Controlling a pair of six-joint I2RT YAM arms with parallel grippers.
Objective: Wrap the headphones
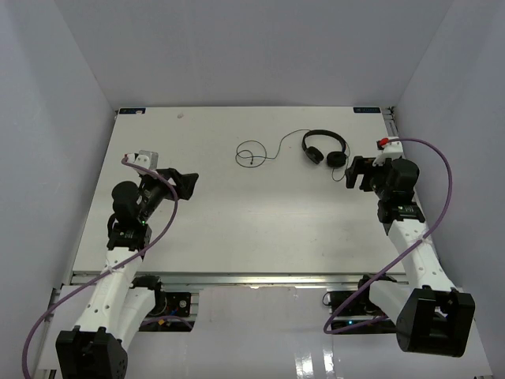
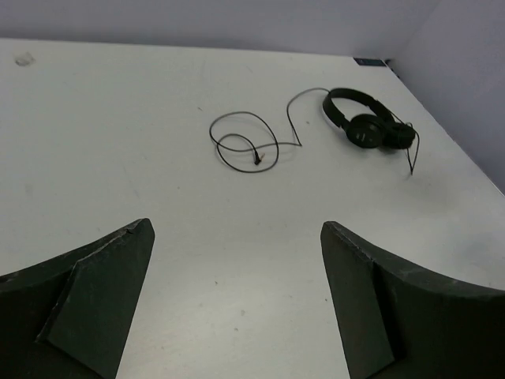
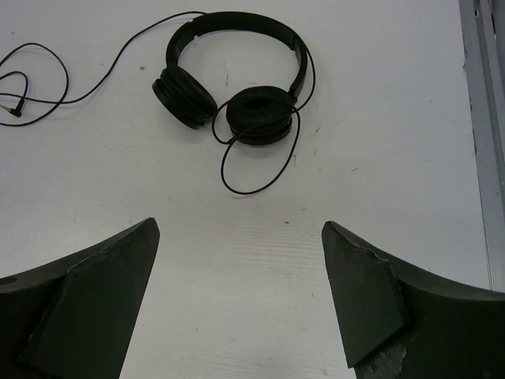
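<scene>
The black headphones (image 1: 325,147) lie flat on the white table at the back right, earcups side by side. They also show in the right wrist view (image 3: 229,83) and the left wrist view (image 2: 367,122). Their thin black cord (image 1: 260,151) runs left and ends in a loose coil with the plug (image 2: 257,160). A short cord loop (image 3: 256,162) lies in front of the earcups. My right gripper (image 1: 357,173) is open and empty, just right of and nearer than the headphones (image 3: 241,237). My left gripper (image 1: 186,185) is open and empty at the left, far from them (image 2: 237,237).
The table's metal edge rail (image 3: 483,95) runs along the right side. White enclosure walls stand behind and at both sides. Purple arm cables (image 1: 442,181) hang beside each arm.
</scene>
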